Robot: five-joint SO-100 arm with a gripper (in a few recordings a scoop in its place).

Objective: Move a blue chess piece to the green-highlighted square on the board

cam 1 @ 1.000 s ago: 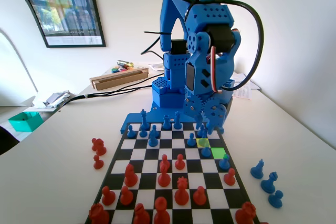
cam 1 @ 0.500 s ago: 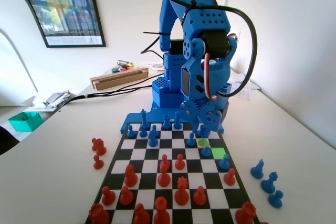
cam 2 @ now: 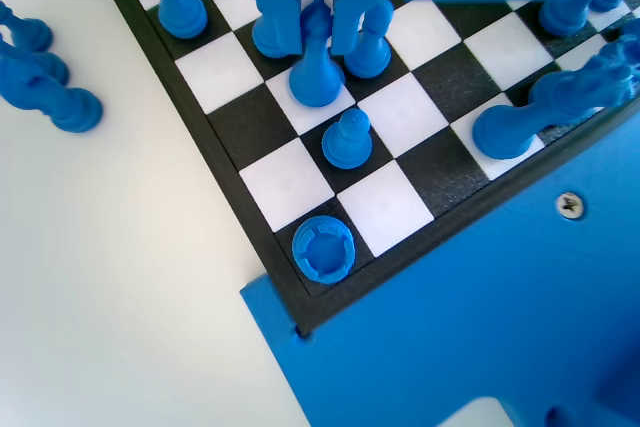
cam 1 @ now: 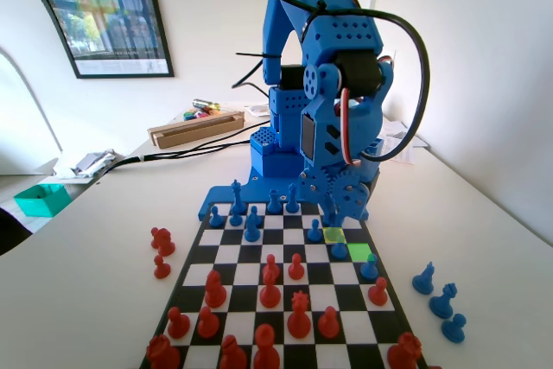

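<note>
Wrist view: fingers (cam 2: pixel 318 17) straddle a blue piece (cam 2: pixel 316 65); no writing legible.

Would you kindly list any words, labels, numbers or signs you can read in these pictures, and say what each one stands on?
Nothing here can be read.
The framed poster on the wall has a strip of print along its bottom edge, too small and blurred to read.
The board, the pieces and the blue arm carry no visible lettering.
</note>
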